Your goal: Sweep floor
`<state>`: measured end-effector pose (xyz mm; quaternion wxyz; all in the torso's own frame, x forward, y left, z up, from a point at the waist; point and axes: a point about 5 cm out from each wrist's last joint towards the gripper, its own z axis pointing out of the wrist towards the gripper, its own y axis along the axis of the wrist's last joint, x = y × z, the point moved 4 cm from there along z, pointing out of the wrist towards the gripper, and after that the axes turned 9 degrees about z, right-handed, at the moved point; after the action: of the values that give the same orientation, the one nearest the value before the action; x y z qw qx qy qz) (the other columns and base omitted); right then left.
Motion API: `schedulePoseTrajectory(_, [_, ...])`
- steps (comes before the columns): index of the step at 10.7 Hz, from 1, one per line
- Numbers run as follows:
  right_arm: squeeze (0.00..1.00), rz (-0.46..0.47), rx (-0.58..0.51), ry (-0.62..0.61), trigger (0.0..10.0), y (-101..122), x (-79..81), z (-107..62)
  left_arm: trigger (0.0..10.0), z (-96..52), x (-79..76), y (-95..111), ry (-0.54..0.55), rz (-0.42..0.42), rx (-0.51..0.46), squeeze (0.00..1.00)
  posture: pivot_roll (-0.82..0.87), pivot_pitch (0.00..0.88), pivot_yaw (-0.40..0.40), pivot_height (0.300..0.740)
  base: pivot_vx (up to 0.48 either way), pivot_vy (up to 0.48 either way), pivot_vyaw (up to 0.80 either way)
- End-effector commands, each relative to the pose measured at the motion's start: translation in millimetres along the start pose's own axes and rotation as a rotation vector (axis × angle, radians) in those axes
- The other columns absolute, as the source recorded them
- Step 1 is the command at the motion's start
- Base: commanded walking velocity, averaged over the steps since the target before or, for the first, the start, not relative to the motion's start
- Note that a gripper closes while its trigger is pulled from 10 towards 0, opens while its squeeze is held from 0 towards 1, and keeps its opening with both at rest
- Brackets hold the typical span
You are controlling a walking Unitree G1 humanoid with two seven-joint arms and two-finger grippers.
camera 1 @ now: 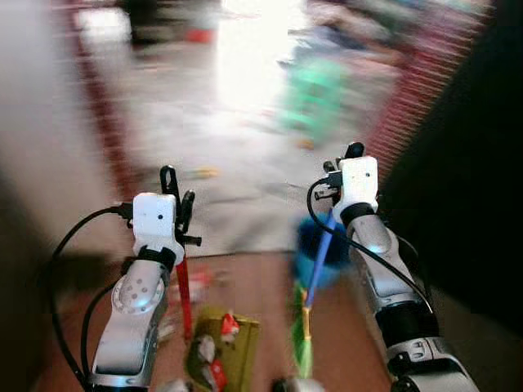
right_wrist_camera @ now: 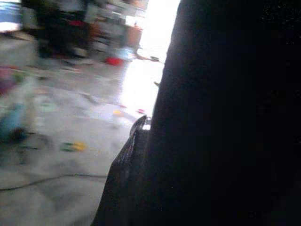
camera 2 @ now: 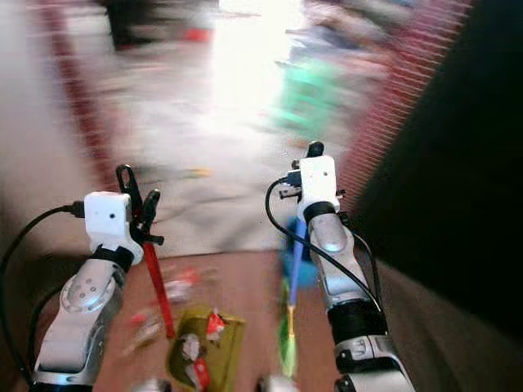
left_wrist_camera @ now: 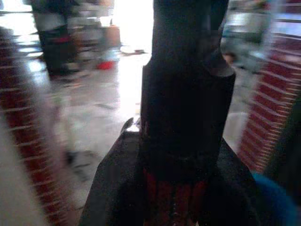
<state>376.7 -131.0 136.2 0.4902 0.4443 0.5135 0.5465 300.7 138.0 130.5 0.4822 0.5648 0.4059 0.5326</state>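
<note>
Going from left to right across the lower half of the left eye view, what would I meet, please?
Left hand → red handle → olive dustpan holding scraps → green broom head → blue broom handle → right hand.

The floor (camera 1: 245,196) is pale grey in the upper part of the frame and reddish-brown at the bottom. Small scraps of litter (camera 1: 204,173) lie on it near the centre, all blurred.
</note>
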Motion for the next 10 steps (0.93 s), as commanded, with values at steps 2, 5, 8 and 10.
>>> schedulePoseTrajectory(2, [0.0, -0.001, -0.015, -0.052, 10.0, -1.4, -11.1, -2.9, 10.0, 4.8, -11.4, 15.6, -0.04, -0.04, -0.061, 0.0, -0.03, 0.0, -0.044, 0.74, 0.0, 0.0, -0.23])
schedulePoseTrajectory(5, [0.0, -0.009, 0.004, -0.028, 10.0, -9.5, -7.6, -9.6, 10.0, 6.4, -15.3, 13.1, -0.043, -0.057, -0.054, 0.0, -0.04, 0.0, -0.051, 0.74, 0.0, -0.08, 0.0])
schedulePoseTrajectory(8, [0.0, -0.035, 0.005, -0.006, 10.0, -10.5, -5.3, -9.7, 10.0, 5.3, -14.9, 10.2, -0.037, -0.063, -0.044, 0.0, -0.04, 0.0, -0.054, 0.74, 0.0, -0.08, 0.0])
schedulePoseTrajectory(10, [0.0, -0.038, 0.002, 0.0, 10.0, -9.9, -4.5, -9.4, 10.0, 5.4, -14.7, 9.9, -0.036, -0.062, -0.043, 0.0, -0.04, 0.0, -0.054, 0.74, 0.0, -0.242, 0.0])
